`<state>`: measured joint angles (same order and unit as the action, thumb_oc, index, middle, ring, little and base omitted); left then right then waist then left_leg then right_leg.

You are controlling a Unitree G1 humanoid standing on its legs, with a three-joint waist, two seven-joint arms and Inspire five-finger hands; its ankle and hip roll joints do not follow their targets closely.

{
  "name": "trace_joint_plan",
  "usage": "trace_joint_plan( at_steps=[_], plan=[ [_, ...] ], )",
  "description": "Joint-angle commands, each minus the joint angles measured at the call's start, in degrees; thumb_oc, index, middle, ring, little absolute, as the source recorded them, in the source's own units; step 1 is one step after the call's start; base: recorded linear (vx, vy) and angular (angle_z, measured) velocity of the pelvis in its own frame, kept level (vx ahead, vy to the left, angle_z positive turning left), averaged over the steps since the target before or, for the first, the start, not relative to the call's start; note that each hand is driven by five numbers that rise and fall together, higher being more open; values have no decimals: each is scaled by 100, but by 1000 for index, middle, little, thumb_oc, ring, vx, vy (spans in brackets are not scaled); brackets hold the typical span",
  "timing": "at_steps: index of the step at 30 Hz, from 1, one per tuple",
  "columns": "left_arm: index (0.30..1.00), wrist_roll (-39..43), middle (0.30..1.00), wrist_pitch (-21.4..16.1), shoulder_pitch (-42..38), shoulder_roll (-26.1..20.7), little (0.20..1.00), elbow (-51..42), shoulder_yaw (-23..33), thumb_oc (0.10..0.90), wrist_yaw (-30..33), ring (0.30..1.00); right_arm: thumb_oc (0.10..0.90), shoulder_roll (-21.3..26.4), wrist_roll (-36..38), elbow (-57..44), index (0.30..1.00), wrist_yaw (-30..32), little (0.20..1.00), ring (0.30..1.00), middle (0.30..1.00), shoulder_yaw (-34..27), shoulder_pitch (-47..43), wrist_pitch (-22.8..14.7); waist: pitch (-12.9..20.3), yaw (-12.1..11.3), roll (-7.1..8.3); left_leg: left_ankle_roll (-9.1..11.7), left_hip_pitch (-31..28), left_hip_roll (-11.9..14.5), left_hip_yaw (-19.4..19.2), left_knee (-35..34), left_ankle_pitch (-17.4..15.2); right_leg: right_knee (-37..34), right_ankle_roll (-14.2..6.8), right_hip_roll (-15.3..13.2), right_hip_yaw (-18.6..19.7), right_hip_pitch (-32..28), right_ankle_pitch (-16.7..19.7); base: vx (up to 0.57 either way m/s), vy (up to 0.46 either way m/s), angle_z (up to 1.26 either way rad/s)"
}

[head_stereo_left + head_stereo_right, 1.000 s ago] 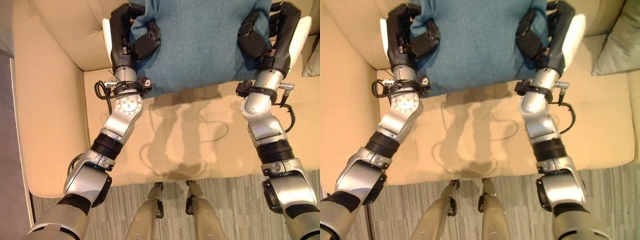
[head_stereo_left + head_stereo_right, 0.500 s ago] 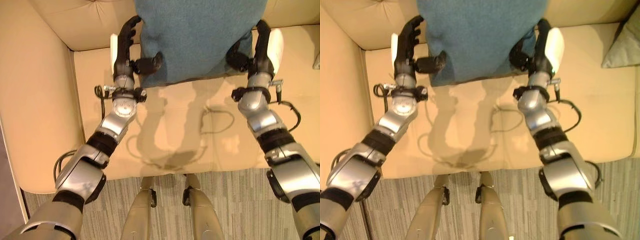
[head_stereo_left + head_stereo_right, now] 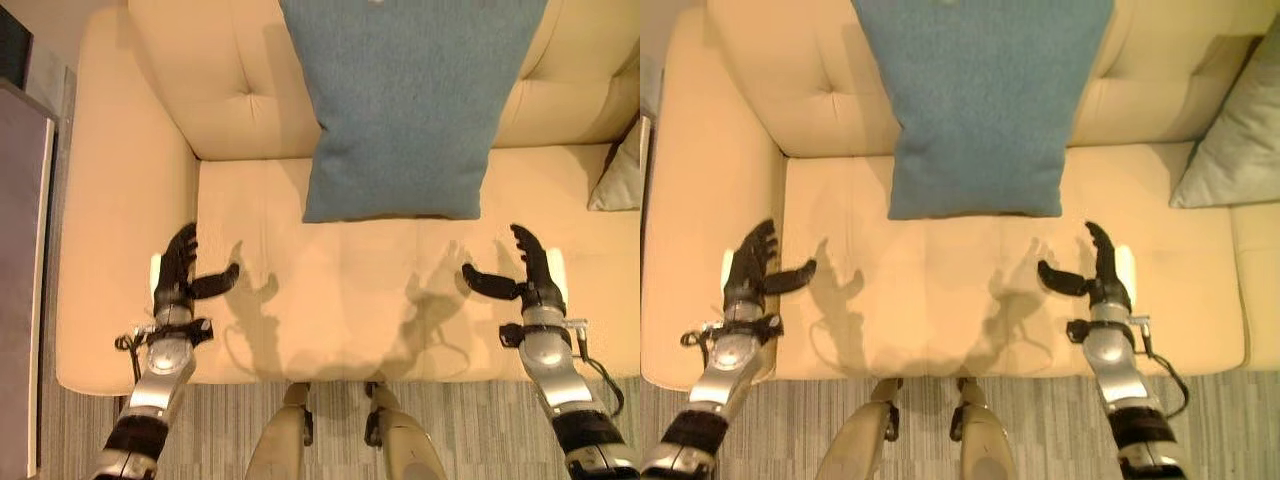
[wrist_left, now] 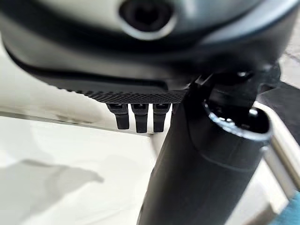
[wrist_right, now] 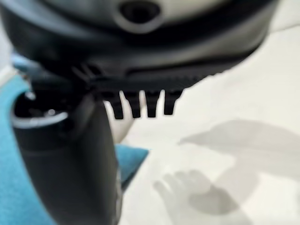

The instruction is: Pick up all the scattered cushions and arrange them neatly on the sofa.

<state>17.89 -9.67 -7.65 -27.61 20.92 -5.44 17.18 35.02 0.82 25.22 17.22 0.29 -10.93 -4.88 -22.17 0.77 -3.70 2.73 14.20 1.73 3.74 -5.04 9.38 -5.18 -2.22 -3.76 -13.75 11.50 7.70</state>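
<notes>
Left eye view: blue cushion (image 3: 405, 105) propped against the backrest of the cream sofa (image 3: 120, 200), lower edge resting on the seat, standing nearly upright and centred. Left hand (image 3: 178, 275) low over the seat's front left, well apart from the cushion, fingers straight, thumb out, holding nothing. Right hand (image 3: 532, 272) mirrored at the front right, likewise released and empty. Edge of a grey cushion (image 3: 622, 170) at the far right, leaning on the backrest.

Right eye view: same layout; grey cushion (image 3: 1230, 135) more fully seen, tucked in the corner where the seat meets the next section.

Left wrist view: dark bulk and thumb of the left hand (image 4: 201, 154) close up, short fingertips (image 4: 140, 117) straight over pale seat fabric, nothing between them.

Right wrist view: right hand (image 5: 70, 154) with fingertips (image 5: 140, 105) straight and apart, a blue corner beside the thumb, not touched.

Judged from the pictures: soft, light, plump, woven cover likely giving fair friction; no fragility, but prone to sagging or toppling forward if nudged at the top. Best taken at both side edges near mid-height, pressing inward from each side, or pinched at the lower corners for small straightening.
</notes>
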Motion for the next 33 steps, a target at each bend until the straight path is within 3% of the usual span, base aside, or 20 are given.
trace_joint_plan(
  at_steps=[1, 8, 13, 14, 20, 24, 26, 30, 33],
  plan=[
    [900, -154, 900, -387, 120, 87, 900, -53, 167, 800, -349, 900, 800, 14, 102, -217, 900, -342, 900, 900, 900, 2, 323, -486, 1260, -59, 353, 227, -342, 45, -394, 36, -488, 488, -495, -271, 8, -313, -858, 9, -54, 16],
    [900, -435, 900, -97, 1159, 414, 900, 816, 188, 800, -896, 900, 800, -502, 174, 280, 900, -830, 900, 900, 900, 56, 946, -496, 1576, -150, 378, 228, -837, 124, -408, 25, -536, 259, -485, -112, -94, -936, -908, 21, -66, 8],
    [900, -435, 900, -97, 1159, 414, 900, 816, 188, 800, -896, 900, 800, -502, 174, 280, 900, -830, 900, 900, 900, 56, 945, -496, 1572, -150, 378, 228, -842, 124, -408, 25, -536, 257, -485, -112, -94, -941, -908, -9, -39, 0],
    [900, -1040, 900, 134, 1293, 766, 900, 2706, 22, 800, -1132, 900, 800, -832, -149, 1389, 900, -1037, 900, 900, 900, 496, 1080, -431, 1622, -206, 390, 281, -1064, 243, -336, 147, -512, 154, -372, 50, -130, -1367, -1091, -46, -193, 3],
    [900, -1338, 900, 195, 1040, 941, 900, 3632, -108, 800, -1055, 900, 800, -946, -259, 2090, 900, -933, 900, 900, 900, 610, 989, -403, 1491, -177, 403, 369, -858, 238, -248, 565, -481, 102, -290, 40, -247, -1449, -1130, -111, -76, 25],
    [900, -1491, 900, 202, 896, 983, 900, 3972, -101, 800, -1017, 900, 800, -1019, -269, 2608, 900, -883, 900, 900, 900, 683, 890, -354, 1405, -140, 559, 257, -794, 26, -289, 1481, -1058, 186, -263, -150, -255, -1256, -958, -174, -5, 36],
    [900, -1528, 900, 211, 893, 1049, 900, 4130, -40, 800, -986, 900, 800, -1055, -268, 2990, 900, -864, 900, 900, 900, 685, 834, -304, 1458, -89, 591, 220, -1081, 34, -405, 1986, -1448, 179, -279, -222, -242, -1151, -813, -183, 81, -17],
    [900, -1529, 900, 197, 857, 1119, 900, 4261, 0, 800, -988, 900, 800, -1136, -285, 3316, 900, -914, 900, 900, 900, 684, 755, -238, 1589, 36, 529, 242, -1639, 22, -379, 1808, -1600, 247, -360, -279, -280, -910, -621, -89, 115, 20],
    [900, -1583, 900, 224, 790, 1158, 900, 4203, -109, 800, -1001, 900, 800, -1186, -270, 3600, 900, -872, 900, 900, 900, 642, 689, -175, 1608, 130, 481, 122, -1857, -97, -432, 1325, -1870, 340, -460, -388, -318, -671, -454, -131, 154, 20]
  ],
)
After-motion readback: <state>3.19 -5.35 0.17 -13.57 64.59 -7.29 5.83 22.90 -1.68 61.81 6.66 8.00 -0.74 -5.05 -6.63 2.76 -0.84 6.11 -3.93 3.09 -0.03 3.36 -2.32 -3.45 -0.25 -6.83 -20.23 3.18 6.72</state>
